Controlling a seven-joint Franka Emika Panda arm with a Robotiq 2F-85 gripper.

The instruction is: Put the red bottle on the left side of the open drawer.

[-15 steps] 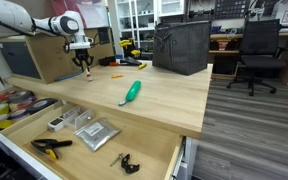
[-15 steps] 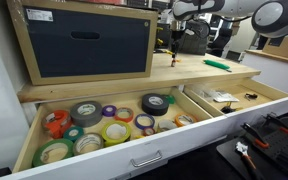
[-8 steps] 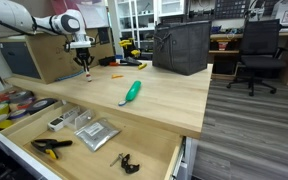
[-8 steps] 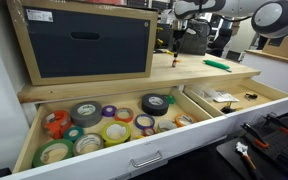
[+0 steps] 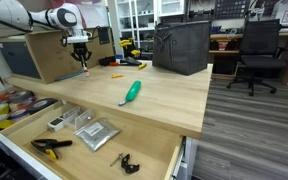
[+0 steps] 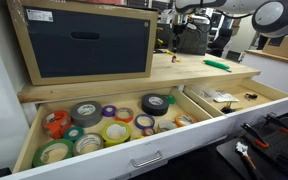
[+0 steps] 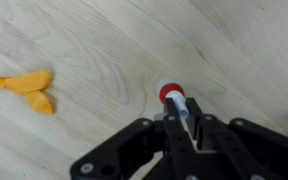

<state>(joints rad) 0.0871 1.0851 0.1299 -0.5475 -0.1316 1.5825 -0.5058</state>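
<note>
My gripper (image 5: 81, 50) is shut on the red bottle (image 5: 83, 59), a tiny slim bottle, and holds it above the far part of the desktop. In the wrist view the bottle (image 7: 172, 97) shows a red cap and a pale body pinched between the fingers (image 7: 184, 118), clear of the wood below. In an exterior view the gripper (image 6: 174, 40) hangs over the desktop with the bottle (image 6: 174, 56) under it. The open drawer (image 5: 179, 155) is a wide, shallow pale-wood drawer; its front wall (image 6: 134, 160) is near the camera. A divider splits it.
A teal-green tool (image 5: 131, 92) lies mid-desktop and shows in both exterior views (image 6: 216, 64). An orange object (image 7: 29, 85) lies near the bottle. A wooden box (image 6: 84, 40) and a black bag (image 5: 179, 45) stand at the back. Tape rolls (image 6: 104, 125) fill one drawer compartment.
My gripper has risen with the red bottle in it, lifting it off the desktop. Nothing else has moved.
</note>
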